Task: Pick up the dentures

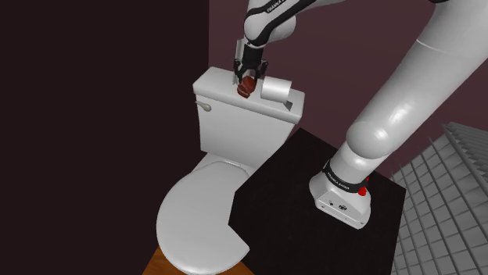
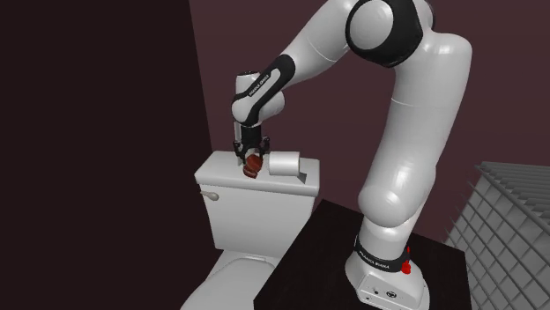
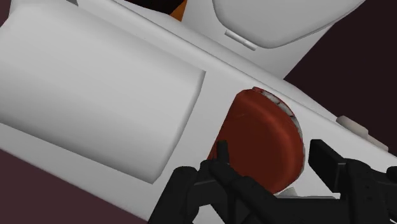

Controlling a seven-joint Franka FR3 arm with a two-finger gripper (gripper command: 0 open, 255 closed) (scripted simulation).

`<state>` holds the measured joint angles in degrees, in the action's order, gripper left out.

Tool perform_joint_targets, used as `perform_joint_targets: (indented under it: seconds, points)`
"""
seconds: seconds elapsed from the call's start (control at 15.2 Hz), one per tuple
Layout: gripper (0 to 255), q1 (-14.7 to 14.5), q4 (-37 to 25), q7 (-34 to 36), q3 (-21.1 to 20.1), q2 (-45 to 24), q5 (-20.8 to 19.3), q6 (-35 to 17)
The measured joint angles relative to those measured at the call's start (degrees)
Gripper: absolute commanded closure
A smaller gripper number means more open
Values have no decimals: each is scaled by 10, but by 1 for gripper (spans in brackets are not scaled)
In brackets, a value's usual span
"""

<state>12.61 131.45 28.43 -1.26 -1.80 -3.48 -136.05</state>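
Observation:
The dentures [image 1: 249, 85] [image 2: 253, 166], a dark red rounded piece with a thin row of white teeth along one edge [image 3: 261, 143], lie on the white toilet tank lid [image 1: 219, 82] [image 2: 220, 167]. My gripper [image 1: 249, 76] [image 2: 251, 157] [image 3: 272, 151] points down at them from above. Its black fingers [image 3: 324, 154] stand one on each side of the dentures. One finger is against the red edge, while a narrow gap shows at the other. The dentures rest on the lid.
A white toilet roll [image 1: 275, 88] [image 2: 284, 164] [image 3: 95, 108] lies on the tank lid right beside the dentures. The closed toilet seat [image 1: 195, 219] sits below. The black stand [image 1: 305, 168] abuts the toilet. A dark wall stands behind, and grey tiles [image 1: 453, 180] show at the shoulder view's right.

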Motion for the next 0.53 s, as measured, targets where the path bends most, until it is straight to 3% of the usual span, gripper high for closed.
perform_joint_targets:
  seconds: [0.53]
  points:
    - [255,-4,-19,-3,-4,32,7,65]
